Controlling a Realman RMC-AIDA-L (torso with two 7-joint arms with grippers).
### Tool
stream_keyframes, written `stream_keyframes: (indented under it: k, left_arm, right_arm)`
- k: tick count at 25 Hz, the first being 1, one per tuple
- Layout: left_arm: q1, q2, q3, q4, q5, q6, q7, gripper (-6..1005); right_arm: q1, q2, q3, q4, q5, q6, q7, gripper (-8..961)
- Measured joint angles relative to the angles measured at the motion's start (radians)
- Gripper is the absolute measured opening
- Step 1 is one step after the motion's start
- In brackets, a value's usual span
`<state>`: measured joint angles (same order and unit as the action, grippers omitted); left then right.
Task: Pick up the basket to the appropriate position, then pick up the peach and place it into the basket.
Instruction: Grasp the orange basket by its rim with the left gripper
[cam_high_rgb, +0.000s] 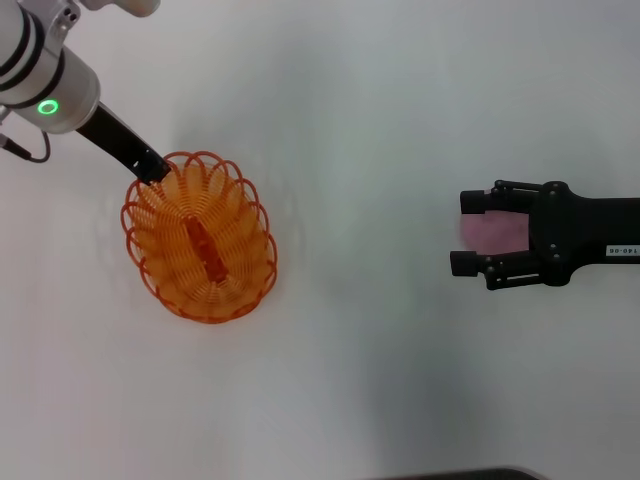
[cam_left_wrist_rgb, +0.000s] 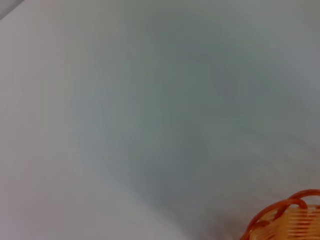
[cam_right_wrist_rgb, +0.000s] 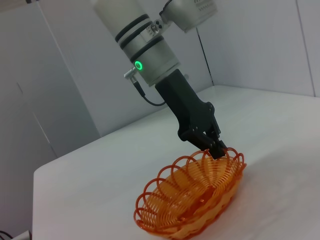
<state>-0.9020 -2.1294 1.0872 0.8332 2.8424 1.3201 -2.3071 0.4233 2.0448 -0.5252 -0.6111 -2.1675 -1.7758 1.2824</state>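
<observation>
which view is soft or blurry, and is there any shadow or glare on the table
Left wrist view: almost all soft, featureless white tabletop, only a blurred edge of the oval orange looped-plastic basket in a corner. Head view: sharper, faint grey shading across the table, the round pink peach looks washed out. Right wrist view: sharpest, left pincer at the basket rim; no hard glare.

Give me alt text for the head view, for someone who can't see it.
On a white table, the left claw grips the far rim of an orange basket, while the right claw reaches in from the right, open over a pink peach. Bare table separates basket and peach.
</observation>
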Motion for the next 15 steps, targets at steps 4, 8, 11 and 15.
stream_keyframes:
  k: [4,8,11,15]
  left_arm:
    - [0.0,-0.005,-0.007,0.013,0.0,0.019,-0.007,64]
    - [0.008,-0.012,-0.021,0.043,0.0,0.04,-0.008,60]
    - [0.009,-0.014,-0.054,0.049,0.0,0.05,-0.008,57]
    - [0.008,-0.015,-0.075,0.06,0.0,0.06,-0.009,54]
  right_arm:
    - [0.0,0.0,0.003,0.0,0.002,-0.005,0.0,942]
    - [0.0,0.0,0.004,0.0,0.002,-0.002,0.0,942]
    - [0.0,-0.001,0.004,0.0,0.002,0.001,0.0,942]
    - [-0.002,-0.004,0.004,0.001,0.002,0.002,0.0,942]
